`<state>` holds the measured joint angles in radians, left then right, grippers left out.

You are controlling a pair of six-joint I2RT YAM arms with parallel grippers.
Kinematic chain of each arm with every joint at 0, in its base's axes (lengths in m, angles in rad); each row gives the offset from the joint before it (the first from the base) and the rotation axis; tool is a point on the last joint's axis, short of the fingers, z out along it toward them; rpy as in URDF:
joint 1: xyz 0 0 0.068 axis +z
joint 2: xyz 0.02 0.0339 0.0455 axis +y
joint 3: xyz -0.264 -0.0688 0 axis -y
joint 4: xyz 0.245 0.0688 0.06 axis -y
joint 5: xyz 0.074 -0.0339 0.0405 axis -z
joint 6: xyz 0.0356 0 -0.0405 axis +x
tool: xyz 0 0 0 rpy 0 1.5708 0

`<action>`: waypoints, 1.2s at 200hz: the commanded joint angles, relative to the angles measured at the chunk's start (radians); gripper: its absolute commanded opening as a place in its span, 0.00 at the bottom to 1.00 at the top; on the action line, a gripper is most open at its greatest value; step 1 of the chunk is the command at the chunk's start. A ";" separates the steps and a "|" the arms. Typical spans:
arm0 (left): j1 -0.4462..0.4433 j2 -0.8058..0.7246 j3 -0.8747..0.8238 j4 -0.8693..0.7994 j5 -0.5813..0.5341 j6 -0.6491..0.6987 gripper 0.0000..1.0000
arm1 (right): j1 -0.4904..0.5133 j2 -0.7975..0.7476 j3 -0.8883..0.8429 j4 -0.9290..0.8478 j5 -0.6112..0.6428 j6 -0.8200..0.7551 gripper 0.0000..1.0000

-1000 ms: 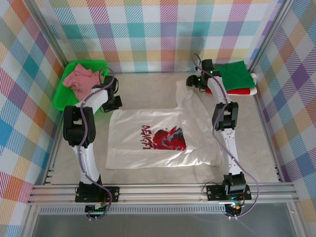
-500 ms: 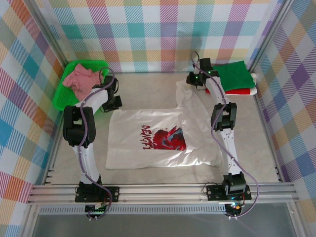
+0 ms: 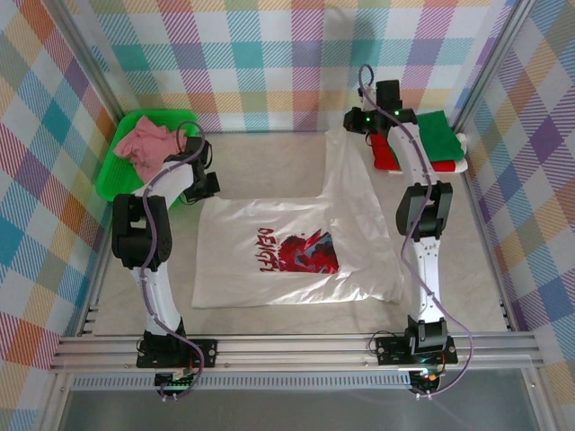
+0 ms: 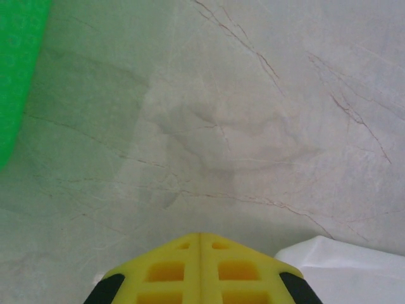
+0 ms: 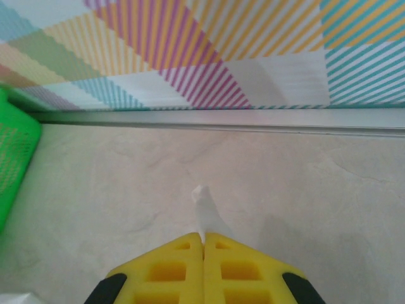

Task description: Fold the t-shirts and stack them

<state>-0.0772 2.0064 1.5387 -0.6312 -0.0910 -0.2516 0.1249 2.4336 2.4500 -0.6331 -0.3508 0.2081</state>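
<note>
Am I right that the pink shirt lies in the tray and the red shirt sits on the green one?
Not quite: the top external view shows the green shirt on the red shirt; the pink shirt does lie in the tray.

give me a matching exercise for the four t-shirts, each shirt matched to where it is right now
1 white t-shirt
2 pink t-shirt
3 green t-shirt
4 red t-shirt

a under another shirt, far right
b in the green tray
c spread out in the middle
d on top of another shirt, far right

Pairs: 1-c, 2-b, 3-d, 4-a
</note>
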 commanded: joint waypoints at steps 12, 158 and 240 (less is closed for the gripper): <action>0.038 -0.070 -0.046 0.048 0.008 0.023 0.00 | -0.022 -0.194 -0.245 0.177 -0.060 -0.007 0.00; 0.043 -0.110 0.003 0.100 0.009 0.144 0.00 | -0.105 -0.414 -0.416 0.223 -0.123 -0.001 0.00; 0.044 -0.198 -0.209 0.215 -0.062 0.121 0.00 | -0.107 -0.759 -0.871 0.410 -0.096 0.091 0.00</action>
<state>-0.0433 1.8565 1.3968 -0.4652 -0.1055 -0.1337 0.0204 1.7947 1.7046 -0.3367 -0.4538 0.2558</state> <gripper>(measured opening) 0.052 0.048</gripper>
